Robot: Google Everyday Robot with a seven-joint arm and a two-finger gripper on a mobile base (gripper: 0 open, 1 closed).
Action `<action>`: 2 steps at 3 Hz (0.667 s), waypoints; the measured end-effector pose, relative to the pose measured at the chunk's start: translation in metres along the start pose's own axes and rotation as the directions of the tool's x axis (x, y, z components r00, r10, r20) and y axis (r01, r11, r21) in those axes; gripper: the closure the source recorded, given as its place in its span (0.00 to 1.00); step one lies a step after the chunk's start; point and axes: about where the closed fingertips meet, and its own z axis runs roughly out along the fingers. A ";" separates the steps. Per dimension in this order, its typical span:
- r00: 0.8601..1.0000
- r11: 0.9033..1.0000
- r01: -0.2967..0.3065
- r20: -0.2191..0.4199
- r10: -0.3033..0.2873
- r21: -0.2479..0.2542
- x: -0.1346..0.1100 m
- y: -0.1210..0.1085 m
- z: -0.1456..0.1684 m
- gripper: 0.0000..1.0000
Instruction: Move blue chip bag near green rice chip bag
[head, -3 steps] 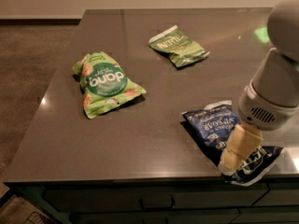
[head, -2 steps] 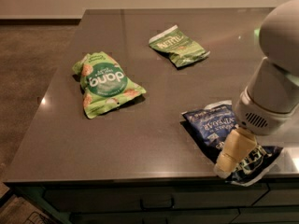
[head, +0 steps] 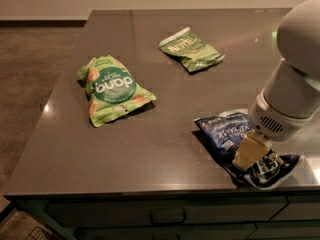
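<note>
The blue chip bag (head: 226,134) lies crinkled near the front right edge of the dark table (head: 165,149). My gripper (head: 250,152) is down on the bag's right half, touching it, with the white arm (head: 295,84) above it and hiding part of the bag. The bag's right end (head: 272,170) sticks out past the gripper at the table edge. The green rice chip bag (head: 112,89) lies puffy at the middle left of the table, well apart from the blue bag.
A smaller, flatter olive-green bag (head: 191,49) with a white edge lies at the back centre. The table's front edge (head: 150,190) runs just below the blue bag, with drawers (head: 165,216) underneath. Floor (head: 35,84) lies to the left.
My arm has shifted slightly left and the gripper sits a little lower on the blue bag. The bags have hardly moved.
</note>
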 end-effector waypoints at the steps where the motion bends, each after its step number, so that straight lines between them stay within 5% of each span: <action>1: 0.999 1.000 -0.001 0.039 0.001 0.005 -0.015 -0.004 -0.014 0.65; 2: 0.993 0.999 0.037 0.116 -0.036 -0.003 -0.047 -0.008 -0.032 0.88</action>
